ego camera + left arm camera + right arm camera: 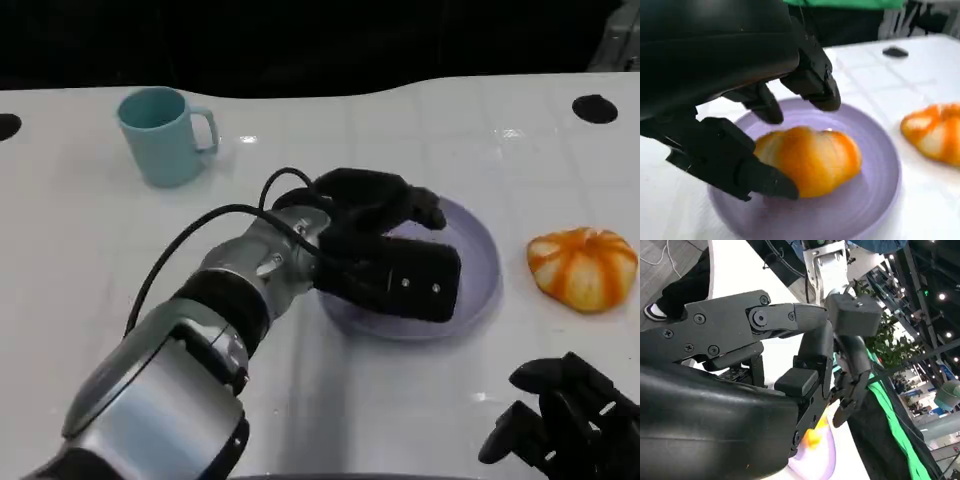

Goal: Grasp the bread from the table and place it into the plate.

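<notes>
A golden bread roll (810, 157) lies in the purple plate (880, 165). My left hand (385, 250) hovers over the plate (480, 265) and hides the roll in the head view. In the left wrist view its fingers (812, 82) are spread above the roll without touching it, and the thumb (735, 167) sits low beside the roll's near end. A second orange-and-white bread (583, 268) rests on the table just right of the plate, also seen in the left wrist view (935, 132). My right hand (560, 420) stays low at the near right, holding nothing.
A teal mug (165, 135) stands at the back left. A black round mark (595, 108) sits at the far right of the white table, near its dark back edge. A black cable (200, 225) loops over my left wrist.
</notes>
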{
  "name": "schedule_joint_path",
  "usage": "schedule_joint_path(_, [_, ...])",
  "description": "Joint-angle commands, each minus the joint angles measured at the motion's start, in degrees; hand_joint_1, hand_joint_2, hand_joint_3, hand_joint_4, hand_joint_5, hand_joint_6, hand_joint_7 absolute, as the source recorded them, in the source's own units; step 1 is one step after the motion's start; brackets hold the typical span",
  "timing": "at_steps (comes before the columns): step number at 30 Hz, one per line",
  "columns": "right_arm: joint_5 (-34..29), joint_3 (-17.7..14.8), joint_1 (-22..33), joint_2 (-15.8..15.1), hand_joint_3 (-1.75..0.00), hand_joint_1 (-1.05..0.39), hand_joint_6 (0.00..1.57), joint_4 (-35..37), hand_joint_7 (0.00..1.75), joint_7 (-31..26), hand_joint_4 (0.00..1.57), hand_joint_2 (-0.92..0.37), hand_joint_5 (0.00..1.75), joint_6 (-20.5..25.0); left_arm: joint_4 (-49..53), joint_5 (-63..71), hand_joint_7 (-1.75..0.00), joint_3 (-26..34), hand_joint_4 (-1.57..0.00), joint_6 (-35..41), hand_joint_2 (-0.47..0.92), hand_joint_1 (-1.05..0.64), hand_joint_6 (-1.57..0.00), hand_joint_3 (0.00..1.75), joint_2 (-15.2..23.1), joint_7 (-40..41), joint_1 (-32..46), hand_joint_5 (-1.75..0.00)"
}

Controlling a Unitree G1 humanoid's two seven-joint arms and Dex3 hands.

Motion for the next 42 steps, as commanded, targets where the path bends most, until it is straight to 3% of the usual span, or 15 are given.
schedule_joint_path(1, [-0.27, -0.16, 0.17, -0.52, -0.24, -0.54, 0.63, -0.37, 0.98, 0.04, 0.56, -0.92, 1.49, -0.76, 0.10, 1.42, 0.00, -1.42, -0.10, 1.72, 0.92, -0.60, -0.17, 0.24, 0.51, -0.97, -2.05, -0.10])
schedule_joint_path(10, [-0.25, -0.21, 0.17, -0.46, -0.24, -0.54, 0.63, -0.47, 0.98, -0.18, 0.56, -0.92, 1.49, -0.59, 0.20, 2.22, 0.00, -2.13, -0.10, 3.10, 0.92, -0.61, -0.16, 0.25, 0.49, -2.11, -2.41, -0.09])
schedule_joint_path(12, [0.09, -0.36, 0.05, -0.46, -0.24, -0.53, 0.64, -0.44, 0.98, -0.26, 0.56, -0.92, 1.49, -0.28, 0.35, 1.01, 0.00, -1.19, -0.02, 4.33, 0.92, -0.82, -0.07, 0.41, 0.83, -6.90, -3.32, -0.02])
schedule_joint_path(19, [0.39, -0.55, -0.21, -0.47, -0.23, -0.53, 0.64, -0.21, 0.99, -0.24, 0.56, -0.92, 1.50, -0.05, -1.41, -11.04, -0.01, 9.30, -0.01, 2.31, 0.92, -0.97, -0.05, 0.50, 3.86, -22.07, -3.49, 0.00])
schedule_joint_path(24, [-0.20, -0.55, -0.42, -0.56, -0.23, -0.54, 0.65, -0.01, 0.99, -0.27, 0.57, -0.92, 1.50, -0.43, -2.41, -18.65, -0.01, 15.74, -0.02, 1.61, 0.92, -0.99, -0.07, 0.43, 6.10, -31.39, -2.71, -0.01])
schedule_joint_path(29, [0.08, -0.65, -0.70, -0.54, -0.23, -0.53, 0.66, 0.36, 1.00, 0.02, 0.57, -0.92, 1.51, -0.33, -3.55, -23.85, -0.02, 20.33, -0.04, 1.11, 0.92, -0.94, -0.09, 0.38, 7.68, -35.93, -1.00, -0.02])
schedule_joint_path(35, [-0.14, -0.50, -0.92, -0.42, -0.24, -0.53, 0.65, 0.57, 1.02, 0.23, 0.57, -0.92, 1.52, -0.74, -7.48, -30.90, -0.04, 25.95, -0.12, -2.69, 0.92, -0.94, -0.15, 0.43, 9.01, -38.18, 4.19, -0.07])
schedule_joint_path(40, [-0.05, -0.50, -1.12, -0.33, -0.25, -0.53, 0.65, 0.72, 1.03, 0.36, 0.57, -0.92, 1.52, -0.88, -14.62, -41.32, -0.11, 33.30, -0.37, 0.51, 0.92, -0.71, -0.35, 0.39, 7.17, -39.59, 11.75, -0.25])
schedule_joint_path(42, [-0.14, -0.51, -1.17, -0.42, -0.25, -0.53, 0.65, 0.78, 1.03, 0.58, 0.57, -0.92, 1.52, -1.08, -19.22, -46.31, -0.13, 36.23, -0.35, 4.70, 0.92, -0.66, -0.47, 0.34, 5.75, -39.68, 15.56, -0.65])
